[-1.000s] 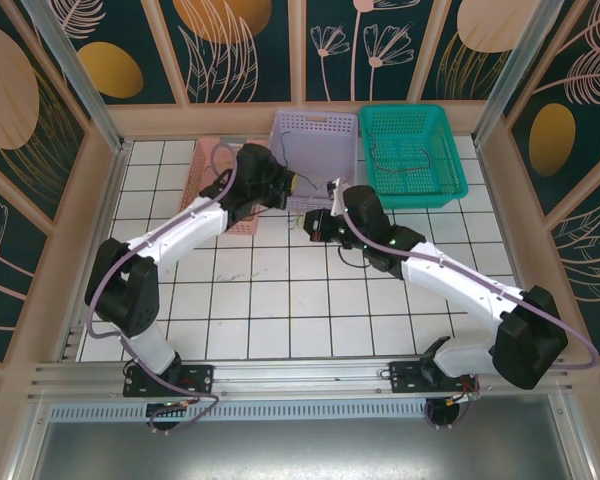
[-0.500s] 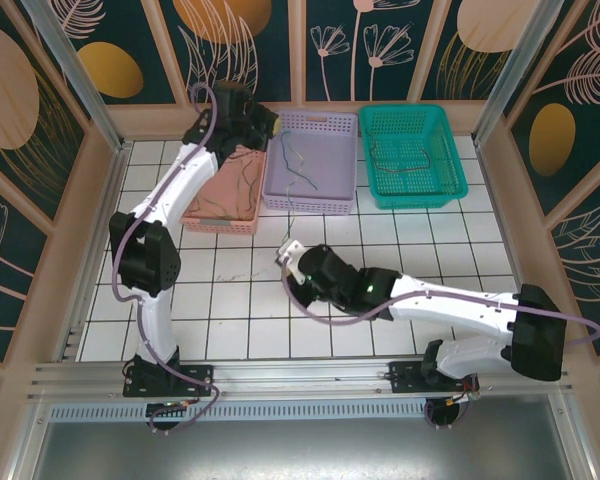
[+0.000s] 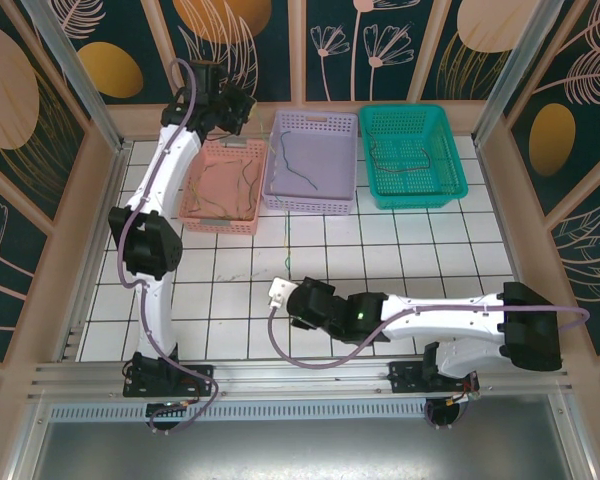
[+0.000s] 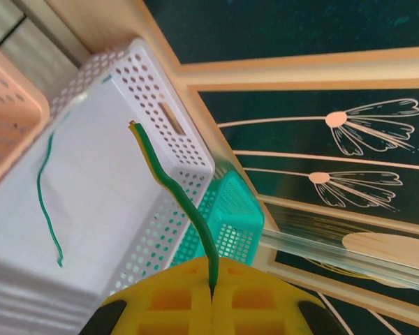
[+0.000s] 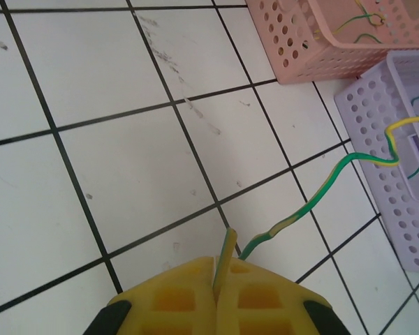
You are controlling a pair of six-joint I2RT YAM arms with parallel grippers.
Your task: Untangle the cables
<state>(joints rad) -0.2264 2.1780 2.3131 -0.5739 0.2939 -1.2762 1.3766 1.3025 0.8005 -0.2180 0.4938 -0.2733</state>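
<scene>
Left gripper point(image 4: 213, 296): you have it pinched shut on a short green-and-yellow cable end point(image 4: 169, 187), whose free tip sticks out past the fingers. It hangs at the back, above the far end of the pink basket point(image 3: 220, 228).
Right gripper point(image 5: 218, 292): your jaws are closed on a long green-and-yellow cable point(image 5: 326, 183), low over the white tiled floor point(image 5: 91, 174).
Long cable: you can follow it from those fingers across the tiles and up over the rim of the lilac basket point(image 5: 398, 230).
Lilac basket: one green cable point(image 4: 39, 185) lies loose on the bottom.
Pink basket: several thin cables point(image 3: 225, 182) lie inside.
Teal basket point(image 3: 425, 195): brownish cables point(image 3: 405, 158) lie inside. It stands just right of the lilac one.
</scene>
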